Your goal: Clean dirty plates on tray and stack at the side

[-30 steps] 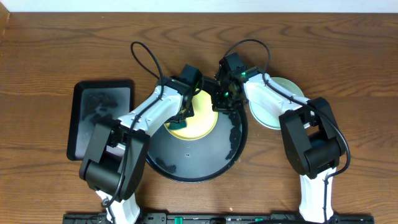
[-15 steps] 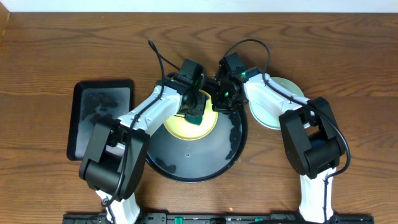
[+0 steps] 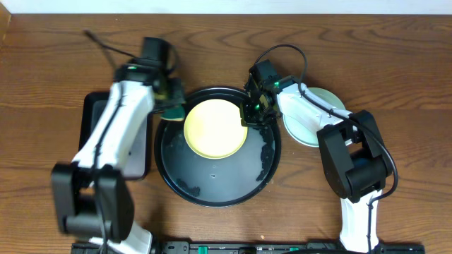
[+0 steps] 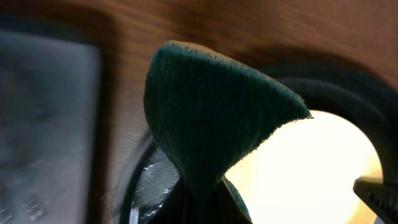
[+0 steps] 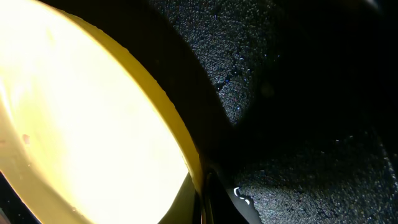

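A pale yellow plate [image 3: 215, 128] lies in the upper part of the large round black tray [image 3: 212, 185]. My right gripper [image 3: 248, 115] is shut on the plate's right rim; the rim shows between its fingers in the right wrist view [image 5: 198, 174]. A pale mint-blue plate [image 3: 311, 121] lies on the table right of the tray, partly under my right arm. My left gripper [image 3: 171, 106] is shut on a dark green sponge [image 4: 211, 118] and holds it over the tray's upper left rim, left of the yellow plate [image 4: 311, 168].
A smaller black rectangular tray [image 3: 99, 134] lies at the left, partly under my left arm. Wet patches and specks lie on the round tray's floor [image 3: 265, 152]. Bare wooden table surrounds both trays.
My left arm has swung out to the left, carrying the sponge off the yellow plate to the tray's upper left rim. The right gripper has stayed on the plate's rim.
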`<state>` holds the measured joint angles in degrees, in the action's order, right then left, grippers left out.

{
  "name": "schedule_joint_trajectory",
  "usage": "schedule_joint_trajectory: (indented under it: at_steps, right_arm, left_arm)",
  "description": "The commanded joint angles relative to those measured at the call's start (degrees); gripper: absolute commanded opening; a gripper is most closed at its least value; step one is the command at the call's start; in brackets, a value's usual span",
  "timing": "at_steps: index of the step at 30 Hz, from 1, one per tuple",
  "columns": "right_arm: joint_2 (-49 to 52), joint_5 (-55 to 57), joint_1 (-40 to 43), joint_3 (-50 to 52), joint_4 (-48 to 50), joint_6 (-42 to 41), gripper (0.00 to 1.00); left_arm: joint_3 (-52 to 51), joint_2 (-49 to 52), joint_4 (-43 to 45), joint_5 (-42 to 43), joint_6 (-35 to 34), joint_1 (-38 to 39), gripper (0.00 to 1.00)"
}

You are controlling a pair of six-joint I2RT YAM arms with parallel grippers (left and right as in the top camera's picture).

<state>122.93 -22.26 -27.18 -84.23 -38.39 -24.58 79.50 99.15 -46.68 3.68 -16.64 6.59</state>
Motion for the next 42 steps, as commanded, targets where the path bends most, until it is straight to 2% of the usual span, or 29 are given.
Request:
schedule_joint_trajectory:
  at_steps: [1,10,21,32,42]
  right_arm:
    - [0.9,3.26,-0.68,1.73,-1.07,1.16,0.01]
    - [-9.92,15.63,-2.03,1.73,-5.09,4.26,0.01]
    - [-25.0,47.91,-13.79,1.73,-6.25,9.09,0.01]
    - [-27.39,77.59,-26.34,1.73,-5.97,13.75,0.01]
    - [-27.47,100.96,-32.41,1.73,-4.57,14.4,0.01]
  left_arm:
    - [1.31,-3.8,-2.8,-0.96,-0.61,-3.54,0.07]
    - [1.25,-4.39,-4.02,-0.98,-0.61,-7.23,0.07]
    - [1.25,-4.39,-4.07,-0.96,-0.61,-7.21,0.08]
    - [1.25,-4.39,-4.07,-0.96,-0.63,-7.21,0.07]
    - [1.25,-4.39,-4.09,-0.96,-0.61,-7.21,0.07]
